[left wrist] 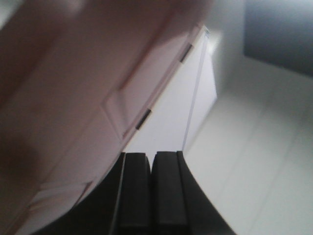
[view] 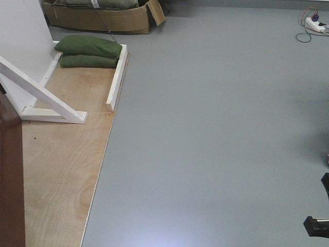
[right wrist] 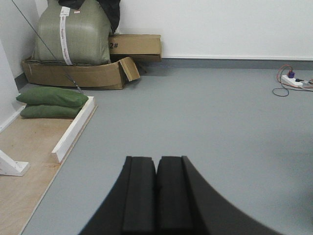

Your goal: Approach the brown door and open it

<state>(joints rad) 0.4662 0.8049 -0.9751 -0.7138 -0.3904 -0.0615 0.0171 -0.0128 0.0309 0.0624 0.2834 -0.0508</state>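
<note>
The left gripper point(left wrist: 152, 191) has its pads pressed together with nothing between them. The brown door point(left wrist: 73, 78) rises blurred and close, above it and to its left. The right gripper point(right wrist: 156, 196), likewise pressed together on nothing, points over the grey floor point(right wrist: 220, 122).

Two green sandbags point(view: 88, 46) lie stacked on a plywood platform point(view: 61, 164), between a white wall panel point(view: 20, 36) with a diagonal brace point(view: 41, 95) and a white edge rail point(view: 117, 77). Behind them, an open cardboard box point(view: 97, 20) holds a bulky green sack point(right wrist: 73, 34). A power strip point(view: 314, 24) with coiled cables lies far across the grey floor point(view: 216, 128).
</note>
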